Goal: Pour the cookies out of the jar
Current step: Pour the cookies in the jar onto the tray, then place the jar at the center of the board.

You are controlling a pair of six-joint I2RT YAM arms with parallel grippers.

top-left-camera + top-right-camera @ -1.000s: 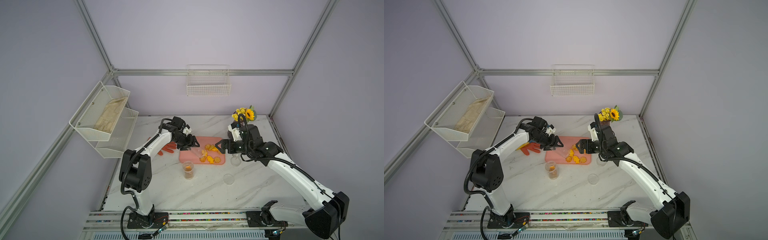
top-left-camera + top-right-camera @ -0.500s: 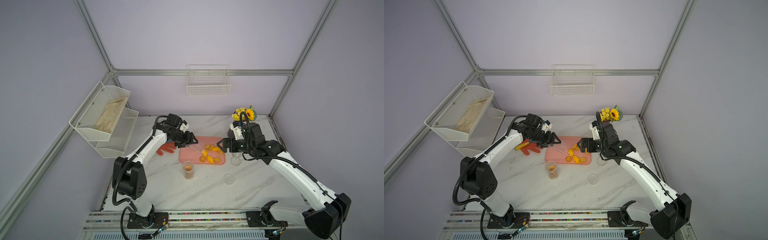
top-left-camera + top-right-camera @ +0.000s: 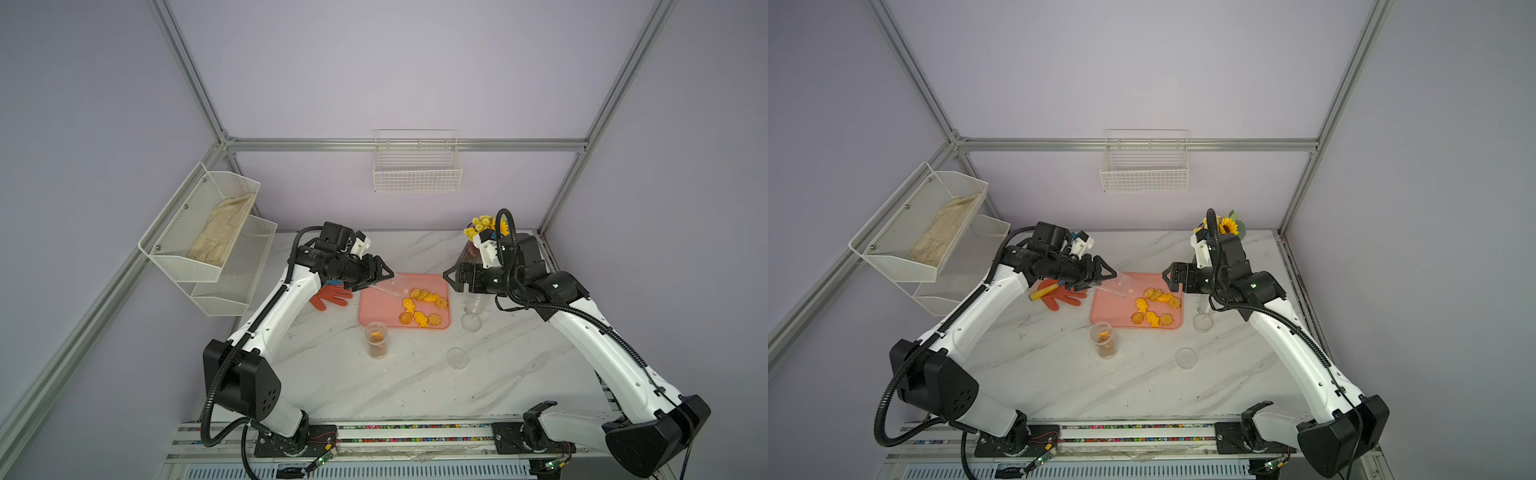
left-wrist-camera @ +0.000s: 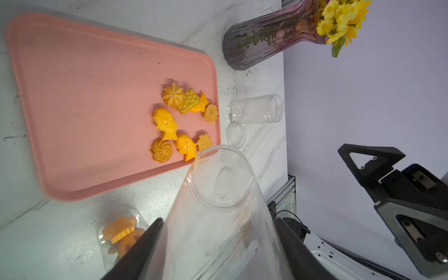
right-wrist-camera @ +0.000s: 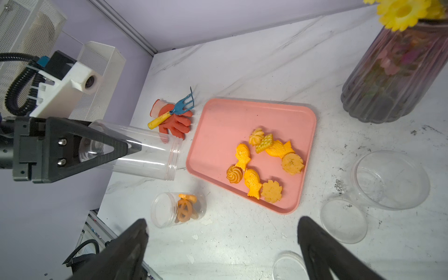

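Note:
My left gripper [image 3: 376,279] is shut on a clear empty jar [image 3: 392,286], held tilted with its open mouth over the pink tray [image 3: 378,309]. In the left wrist view the jar [image 4: 218,206] fills the space between both fingers. Several orange-yellow cookies [image 3: 422,306] lie loose on the right half of the tray; they also show in the right wrist view [image 5: 264,162]. My right gripper [image 3: 451,280] hovers open just past the tray's right edge, with nothing between its fingers [image 5: 131,244].
A small clear jar with a few cookies [image 3: 376,338] stands in front of the tray. An empty open jar [image 3: 474,304] and two clear lids [image 3: 471,323] [image 3: 457,358] lie right of it. A flower vase [image 5: 392,80] stands at the back right, an orange glove with a small rake [image 5: 174,118] left of the tray.
My left arm has risen with the jar. My right gripper has shifted slightly right and away from the tray. The cookies on the tray have not moved.

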